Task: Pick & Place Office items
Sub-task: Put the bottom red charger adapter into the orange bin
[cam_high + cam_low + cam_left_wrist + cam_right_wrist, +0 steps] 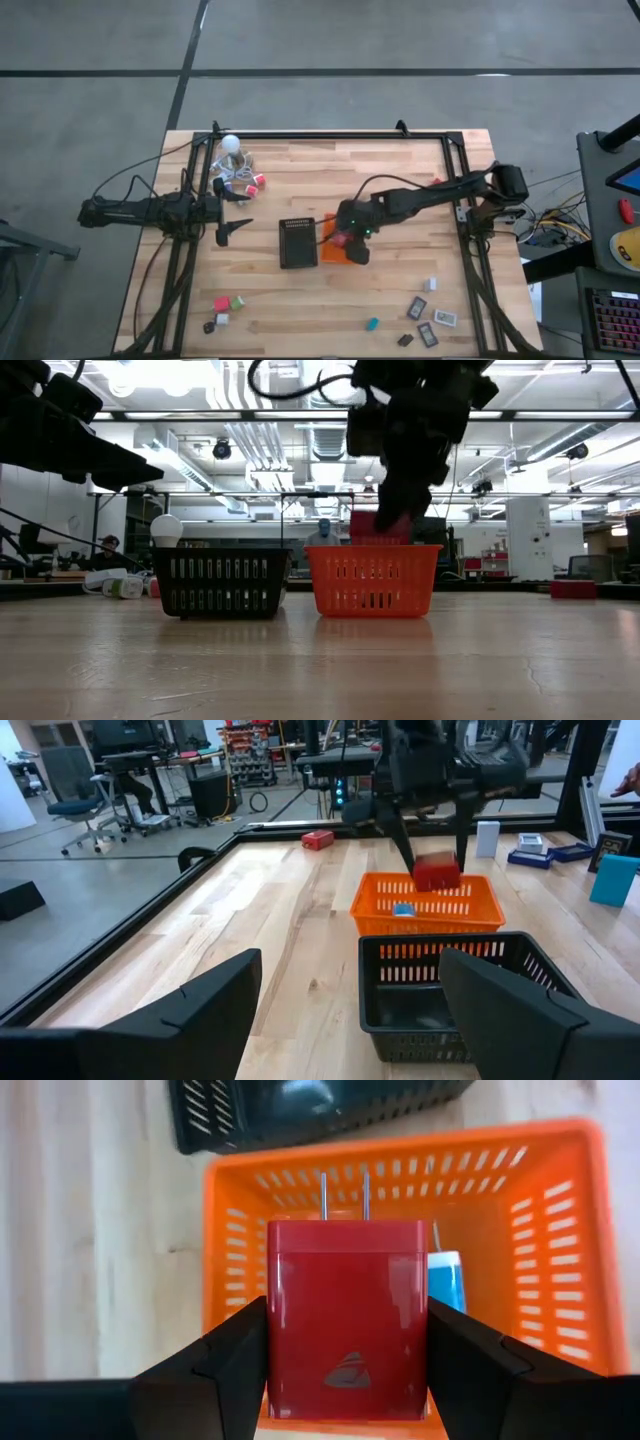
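Observation:
My right gripper (352, 244) hangs over the orange tray (560, 1230), shut on a red block (347, 1320) that has two metal prongs. A small blue piece (446, 1280) lies inside the orange tray. Beside it, toward the table's left, stands the black tray (298, 243). My left gripper (350, 990) waits open at the table's left side, facing both trays. More office items lie loose near the front edge: red and green blocks (228, 302) at the left, grey-black rectangles (430, 322) and a teal piece (372, 324) at the right. My right gripper pinches the red block by its two opposite side faces (280, 1330) between its two fingers (225, 1360). The fingers slant down from the table's right side. The block hangs clear above the orange tray, with its prongs (344, 1195) pointing away from the fingers, toward the tray.
A white ball with a coiled cable (232, 148) and a few red and pink blocks (256, 183) lie at the far left. A black frame (330, 135) runs around the wooden table. Bare wood lies between the trays and the front items.

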{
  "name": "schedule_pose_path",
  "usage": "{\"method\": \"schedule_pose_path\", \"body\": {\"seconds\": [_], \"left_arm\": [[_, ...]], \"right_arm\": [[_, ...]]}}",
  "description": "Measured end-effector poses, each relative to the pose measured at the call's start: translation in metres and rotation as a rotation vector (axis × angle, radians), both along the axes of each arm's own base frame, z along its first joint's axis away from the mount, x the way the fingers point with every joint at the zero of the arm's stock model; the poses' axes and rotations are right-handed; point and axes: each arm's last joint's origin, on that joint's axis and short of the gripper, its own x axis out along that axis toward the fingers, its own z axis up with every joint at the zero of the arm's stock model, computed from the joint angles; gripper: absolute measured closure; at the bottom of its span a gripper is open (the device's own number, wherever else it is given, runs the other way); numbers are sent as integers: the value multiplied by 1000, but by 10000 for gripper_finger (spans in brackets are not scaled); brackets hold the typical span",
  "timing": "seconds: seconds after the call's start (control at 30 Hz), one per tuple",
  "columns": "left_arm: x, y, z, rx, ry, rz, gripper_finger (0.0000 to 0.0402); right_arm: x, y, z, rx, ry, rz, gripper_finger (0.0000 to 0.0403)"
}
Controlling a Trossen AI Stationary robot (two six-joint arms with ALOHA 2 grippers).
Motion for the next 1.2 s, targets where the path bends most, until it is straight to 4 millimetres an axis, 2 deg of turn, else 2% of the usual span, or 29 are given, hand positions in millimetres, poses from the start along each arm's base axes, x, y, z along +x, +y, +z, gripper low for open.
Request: {"method": "schedule_pose_path", "body": {"seconds": [0.5, 1.0, 1.2], "left_arm": [[0, 0, 0, 0, 0, 0, 92], [0, 0, 0, 0, 0, -1, 92], [0, 0, 0, 0, 0, 0, 92]], "right_arm": [[12, 5, -43, -1, 95, 14, 186], [14, 5, -44, 2, 85, 6, 184], [14, 5, -44, 2, 84, 6, 156]]}}
